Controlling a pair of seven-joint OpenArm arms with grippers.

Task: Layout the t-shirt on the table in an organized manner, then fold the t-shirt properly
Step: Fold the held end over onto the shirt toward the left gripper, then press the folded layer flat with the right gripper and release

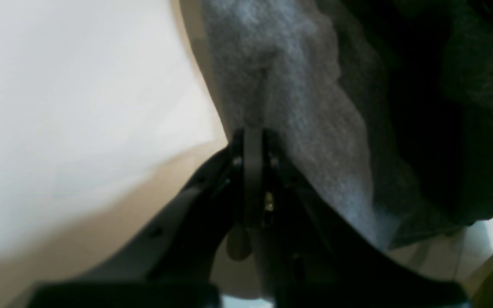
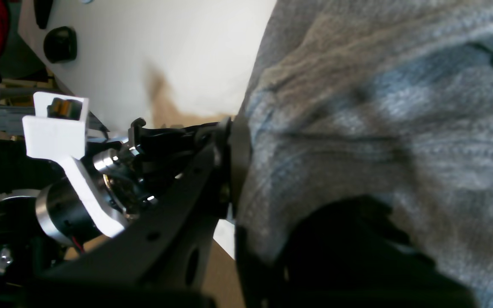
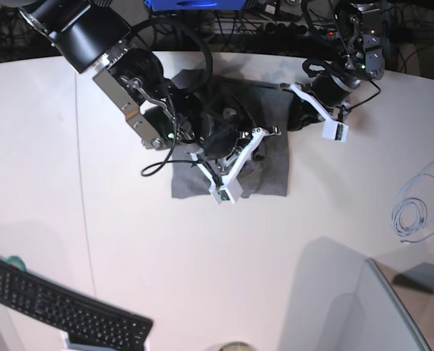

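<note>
one t-shirt (image 3: 271,164) is lying bunched in the far middle of the one white table (image 3: 224,270), partly hidden under two arms. the left gripper (image 1: 253,134) is clenching a fold of the grey knit, its jaws pinched together with cloth rising from between them. the right gripper (image 2: 233,162) is also clamping the same shirt, its jaws pressed tight on the fabric edge. in the base view both arms are meeting over the garment, the right one from the left side, the left one from the far right. one black keyboard (image 3: 63,311) is sitting at the near left corner, and one coiled white cable (image 3: 414,212) is resting at the right edge, well apart from the shirt.
</note>
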